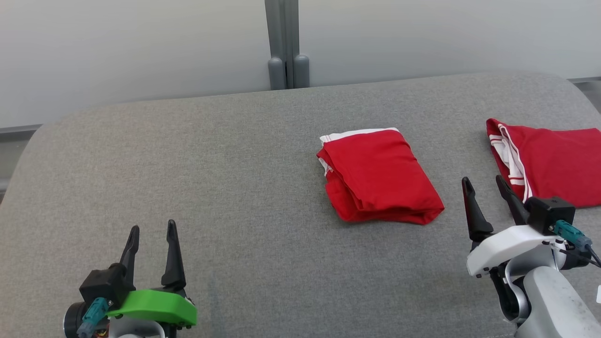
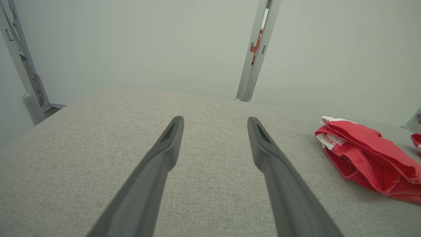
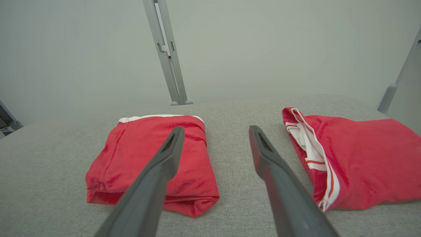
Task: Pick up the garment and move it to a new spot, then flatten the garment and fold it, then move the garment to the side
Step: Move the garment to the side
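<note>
A red garment (image 1: 378,174) with white trim lies folded into a compact rectangle on the grey cushioned surface (image 1: 211,178), right of centre. It shows again as the folded red garment (image 3: 151,161) in the right wrist view and as the same garment (image 2: 368,161) at the right of the left wrist view. My right gripper (image 1: 483,183) hovers open just right of it, between it and a second red garment (image 1: 549,159). My left gripper (image 1: 152,227) stands open at the lower left, far from the cloth, with nothing between its fingers.
The second red garment (image 3: 348,161), with white striped trim, lies at the right edge of the surface. A pale wall with a grey vertical post (image 1: 286,44) stands behind. The left half of the grey surface is bare fabric.
</note>
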Motion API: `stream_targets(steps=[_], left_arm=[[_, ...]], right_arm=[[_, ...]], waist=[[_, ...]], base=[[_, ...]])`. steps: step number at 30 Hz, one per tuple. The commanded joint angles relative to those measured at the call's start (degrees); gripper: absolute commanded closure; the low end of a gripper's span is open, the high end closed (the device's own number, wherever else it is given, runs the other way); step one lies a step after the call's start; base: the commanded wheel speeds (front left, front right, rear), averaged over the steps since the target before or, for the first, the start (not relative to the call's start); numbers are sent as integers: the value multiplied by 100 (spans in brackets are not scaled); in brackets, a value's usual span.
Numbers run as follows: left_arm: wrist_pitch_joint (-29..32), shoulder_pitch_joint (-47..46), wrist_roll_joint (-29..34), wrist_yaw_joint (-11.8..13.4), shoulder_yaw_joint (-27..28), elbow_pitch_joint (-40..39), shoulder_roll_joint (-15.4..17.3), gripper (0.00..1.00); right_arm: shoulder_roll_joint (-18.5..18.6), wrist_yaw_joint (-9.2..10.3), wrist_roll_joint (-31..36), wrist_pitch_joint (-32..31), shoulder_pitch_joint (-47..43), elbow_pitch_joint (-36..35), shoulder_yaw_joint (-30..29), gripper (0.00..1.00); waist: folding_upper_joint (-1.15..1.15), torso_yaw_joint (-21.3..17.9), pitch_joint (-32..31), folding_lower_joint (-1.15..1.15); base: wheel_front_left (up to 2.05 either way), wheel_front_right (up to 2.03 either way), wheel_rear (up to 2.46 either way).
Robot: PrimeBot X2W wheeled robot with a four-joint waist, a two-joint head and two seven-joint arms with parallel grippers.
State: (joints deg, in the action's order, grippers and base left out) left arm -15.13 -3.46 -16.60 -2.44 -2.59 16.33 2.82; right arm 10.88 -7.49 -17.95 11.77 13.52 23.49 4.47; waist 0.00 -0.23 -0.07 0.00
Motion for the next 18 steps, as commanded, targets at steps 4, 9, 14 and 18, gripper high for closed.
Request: stream_targets(steps=[4, 9, 14, 18], left_arm=[[3, 9, -1, -31, -10, -73, 18, 0], [3, -38, 15, -33, -15, -141, 17, 0], [3, -119, 12, -59, -33, -230, 18, 0], [3, -192, 34, -112, -65, -259, 18, 0]], right_arm=[[-24, -1, 33, -25, 76, -7, -31, 0], [-25, -1, -48, -261, 320, 15, 112, 0], [-102, 0, -205, -1203, 942, 335, 39, 0], [-116, -1, -386, -1850, 1436, 645, -94, 0]], waist=[[0, 26, 79, 0], [0, 54, 230, 0], [0, 152, 428, 0], [0, 330, 602, 0]], base=[[0, 0, 0], [0, 0, 0], [0, 0, 0], [0, 0, 0]])
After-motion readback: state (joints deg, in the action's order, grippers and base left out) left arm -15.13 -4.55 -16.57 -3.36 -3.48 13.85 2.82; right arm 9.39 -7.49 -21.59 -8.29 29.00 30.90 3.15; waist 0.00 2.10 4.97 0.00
